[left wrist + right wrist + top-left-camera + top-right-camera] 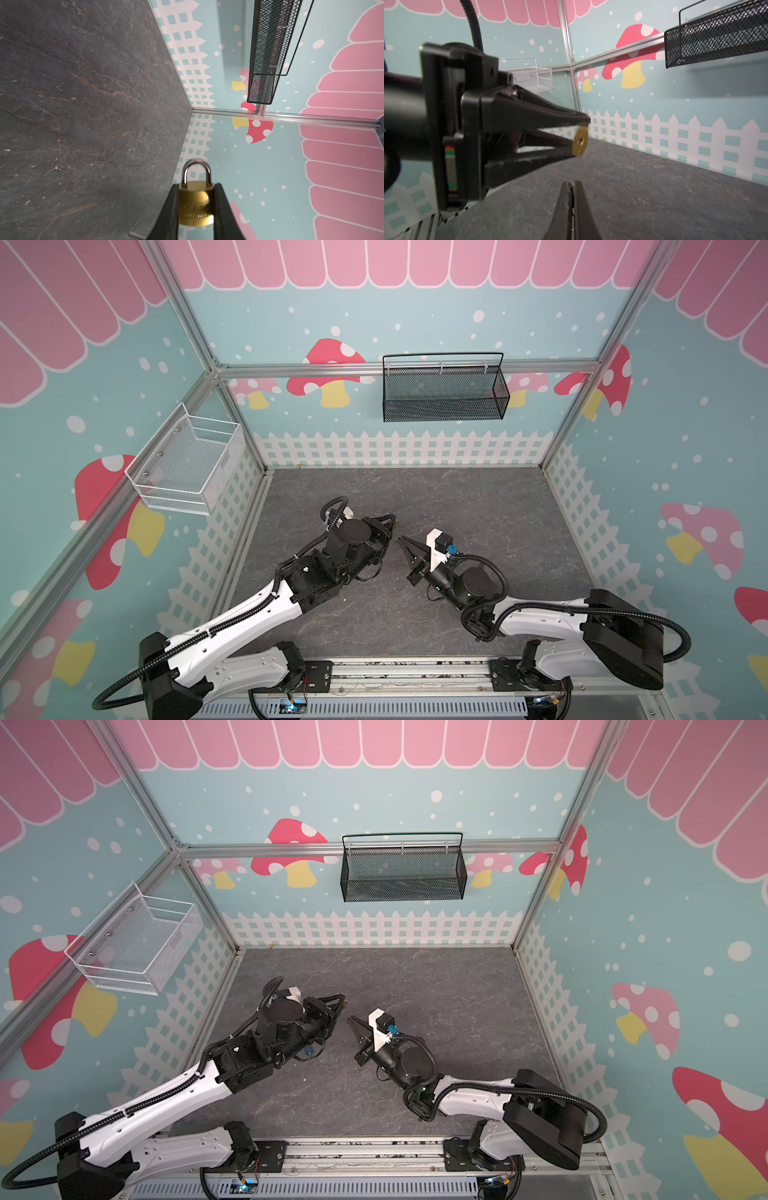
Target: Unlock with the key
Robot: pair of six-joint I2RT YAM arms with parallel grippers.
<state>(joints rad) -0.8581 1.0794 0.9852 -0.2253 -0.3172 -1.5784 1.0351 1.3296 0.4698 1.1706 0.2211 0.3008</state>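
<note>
A brass padlock (195, 203) with a closed steel shackle (196, 166) is clamped by its body sides in my left gripper (196, 185), held above the table. The right wrist view shows the padlock's underside (580, 143) with its keyhole facing my right gripper (572, 182). That gripper's two fingers are pressed together, a short way from the lock and lower. In both top views the left gripper (392, 520) and right gripper (401, 537) nearly meet tip to tip over the middle of the table. The key is hidden; nothing sticks out of the right fingertips.
The dark slate table (457, 506) is walled on three sides. A black mesh basket (442, 389) hangs on the back wall and a white wire basket (187, 466) on the left wall. The arms' mounting rail (407, 672) runs along the front edge.
</note>
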